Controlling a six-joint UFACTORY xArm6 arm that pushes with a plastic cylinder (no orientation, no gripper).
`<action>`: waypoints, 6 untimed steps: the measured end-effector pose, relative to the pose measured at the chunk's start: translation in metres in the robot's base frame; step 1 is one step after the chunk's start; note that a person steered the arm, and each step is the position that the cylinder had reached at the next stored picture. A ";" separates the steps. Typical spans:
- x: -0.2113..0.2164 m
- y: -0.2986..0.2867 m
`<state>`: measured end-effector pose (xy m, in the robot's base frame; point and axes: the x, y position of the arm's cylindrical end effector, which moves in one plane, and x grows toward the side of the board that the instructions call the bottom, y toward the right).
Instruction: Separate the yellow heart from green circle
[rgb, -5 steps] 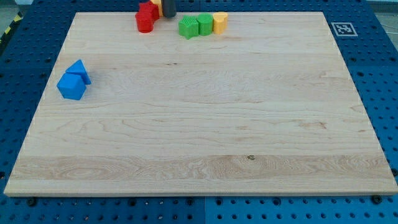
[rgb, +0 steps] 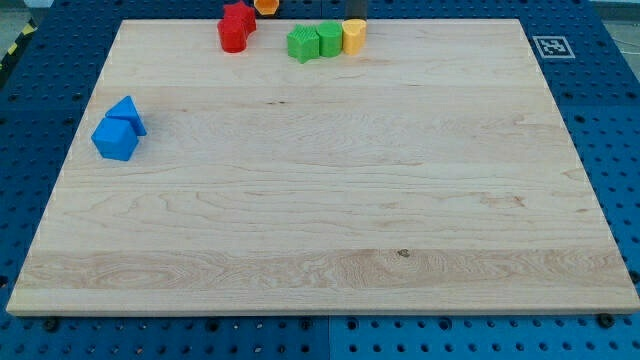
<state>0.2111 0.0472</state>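
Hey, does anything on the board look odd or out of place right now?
Nothing looks damaged or spilled. The yellow heart touches the green circle at the view's top. My tip is just above the heart at the frame's edge.

Pale wooden board (rgb: 330, 200) on blue perforated table (rgb: 610, 120), evenly lit

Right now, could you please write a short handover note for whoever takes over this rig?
My tip shows only as a dark end at the view's top edge, just above the yellow heart.
The yellow heart sits at the view's right end of a row near the board's top edge, touching the green circle; another green block is on the circle's left.
Done: nothing yet, the heart and circle are still together.
Left: push the yellow heart away from the green circle.
Two red blocks and two blue blocks lie apart from the job.
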 end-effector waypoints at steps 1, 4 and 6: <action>0.003 -0.011; 0.018 0.000; 0.022 0.000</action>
<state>0.2332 0.0474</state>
